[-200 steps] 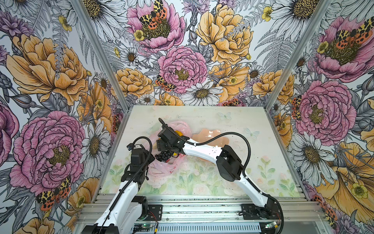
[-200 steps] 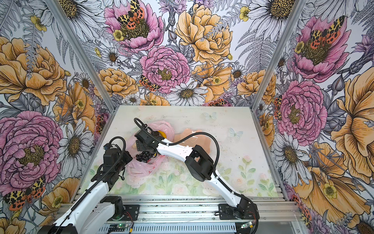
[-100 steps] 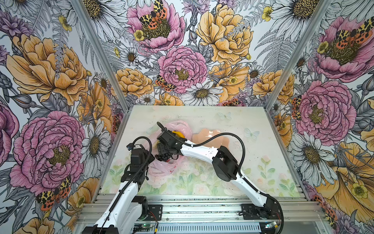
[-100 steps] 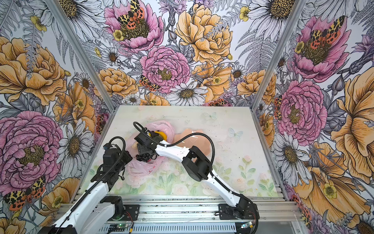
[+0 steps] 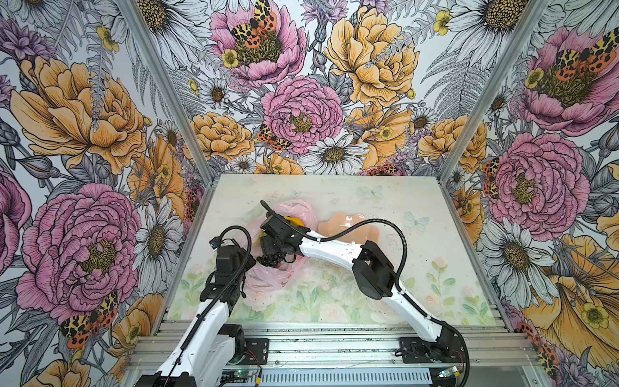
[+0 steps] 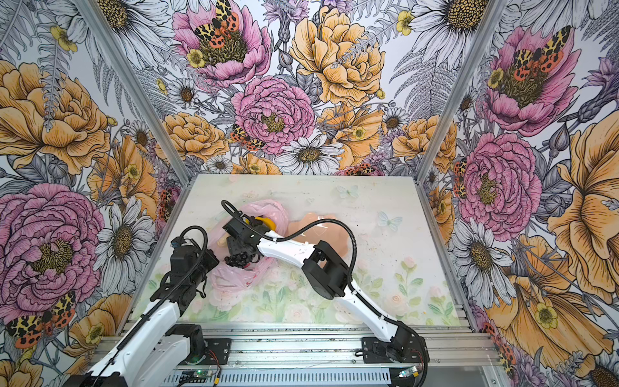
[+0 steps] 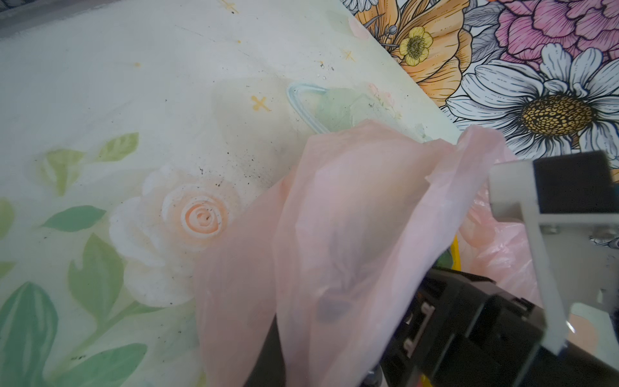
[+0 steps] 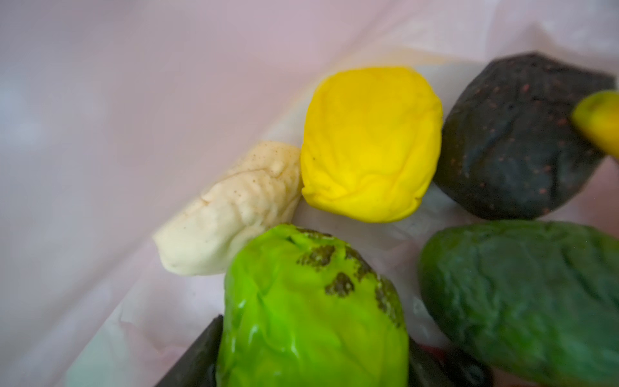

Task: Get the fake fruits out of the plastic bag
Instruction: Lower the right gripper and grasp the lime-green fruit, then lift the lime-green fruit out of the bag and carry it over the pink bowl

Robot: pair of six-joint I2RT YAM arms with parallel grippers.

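The pink plastic bag (image 5: 268, 278) lies left of the table's middle, its mouth lifted by my left gripper (image 5: 250, 263), which is shut on its edge; pink film (image 7: 351, 234) drapes over those jaws. My right gripper (image 5: 268, 246) reaches inside the bag. Its fingers press both sides of the bright green lime (image 8: 311, 308). Around it lie a beige lumpy piece (image 8: 231, 207), a yellow lemon (image 8: 368, 144), a dark avocado (image 8: 516, 140), another dark green fruit (image 8: 522, 295) and a banana tip (image 8: 599, 120). A dark grape bunch (image 5: 269, 260) rests at the bag's mouth.
A peach scalloped dish (image 5: 348, 228) sits just right of the bag, partly under my right forearm. The left wall stands to the left of the bag. My right arm's elbow (image 5: 371, 271) hangs over the table's middle.
My right gripper has moved a little down, deeper into the bag, and its jaws have narrowed onto the lime. The left gripper has kept its hold on the bag.
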